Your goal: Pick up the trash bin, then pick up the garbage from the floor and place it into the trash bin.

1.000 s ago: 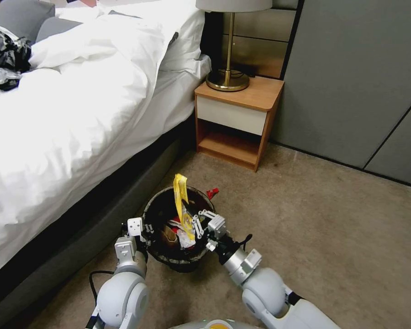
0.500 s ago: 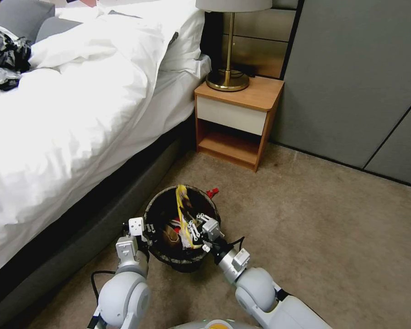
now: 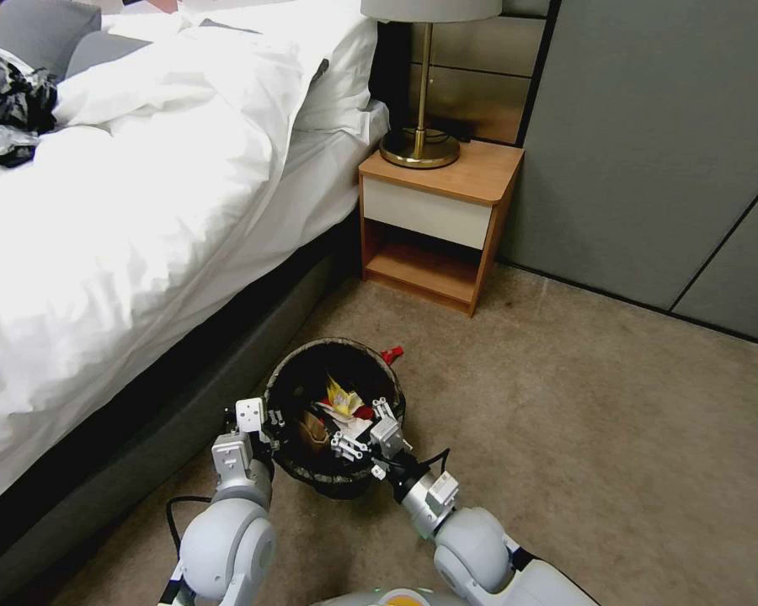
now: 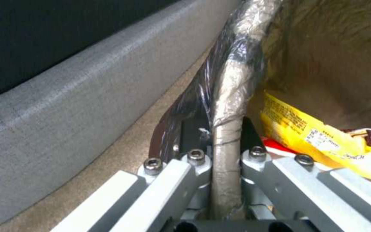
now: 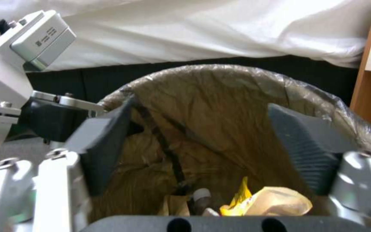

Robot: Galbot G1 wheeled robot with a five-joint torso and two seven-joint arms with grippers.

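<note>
- Bedroom with tan carpet [image 3: 581, 404]: a bed [image 3: 143, 210] in white sheets along one side, a wooden nightstand [image 3: 438, 210] with a brass lamp [image 3: 421, 126] by the grey wall.
- Head view: the trash bin [image 3: 290, 387] sits on the carpet beside the bed base, dark liner folded over its rim.
- Left gripper [image 3: 265, 425] is clamped on the bin's rim on the side nearest the bed, one finger inside, one outside.
- Right gripper [image 3: 364, 431] hangs over the bin's mouth at the opposite rim, fingers spread apart, holding nothing.
- Just beyond the right gripper, down in the bin, lies the garbage: a yellow wrapper [image 3: 338, 396], red-and-white bits and something brown.
- A tiny red scrap [image 3: 391, 354] lies on the carpet, just beyond the bin's far rim, past the right gripper.
- Left wrist view: the two fingers [image 4: 194, 161] pinch the liner-wrapped rim [image 4: 228, 106] between them. On the inner side of the gripper is a yellow wrapper [image 4: 301, 129] with print on it; on the outer side, carpet and the grey bed base [image 4: 65, 96].
- Right wrist view: the dark finger pads [image 5: 301, 141] stand wide apart with the bin's open mouth between them. Straight below them is the brown liner [image 5: 211, 106], with a yellow piece [image 5: 241, 196] and a pale crumpled wrapper [image 5: 275, 201] at the bottom.
- Same view: the left gripper [image 5: 61, 112] shows off to one side, on the rim.
</note>
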